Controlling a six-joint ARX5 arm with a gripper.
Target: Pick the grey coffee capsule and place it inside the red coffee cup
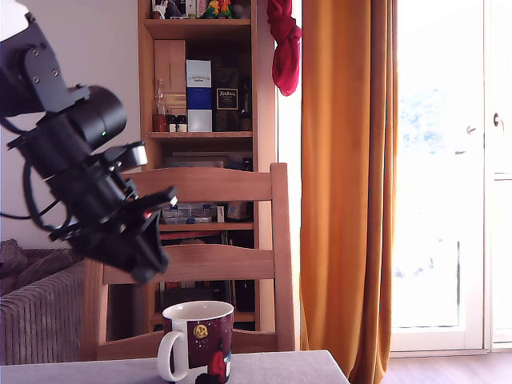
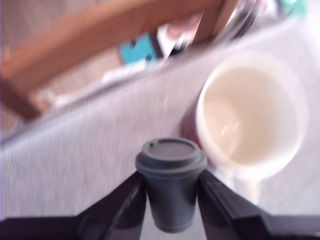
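Observation:
In the wrist view the grey coffee capsule point(image 2: 171, 180) sits between my black fingers point(image 2: 125, 200), held upright with its lid end showing; my gripper point(image 2: 171, 200) is shut on it. The red coffee cup point(image 2: 250, 117) lies just beyond and to one side, its white inside empty and its white handle toward the camera. In the exterior view my gripper point(image 1: 148, 240) hangs in the air above and to the exterior view's left of the dark red cup point(image 1: 200, 340), which stands on the grey table point(image 1: 272, 370). The capsule's grey end shows at my fingertips there.
A wooden chair point(image 1: 212, 188) stands right behind the table, its backrest close behind my arm. A grey sofa arm point(image 1: 40, 312) is at the exterior view's left. Shelves and an orange curtain point(image 1: 348, 184) fill the background.

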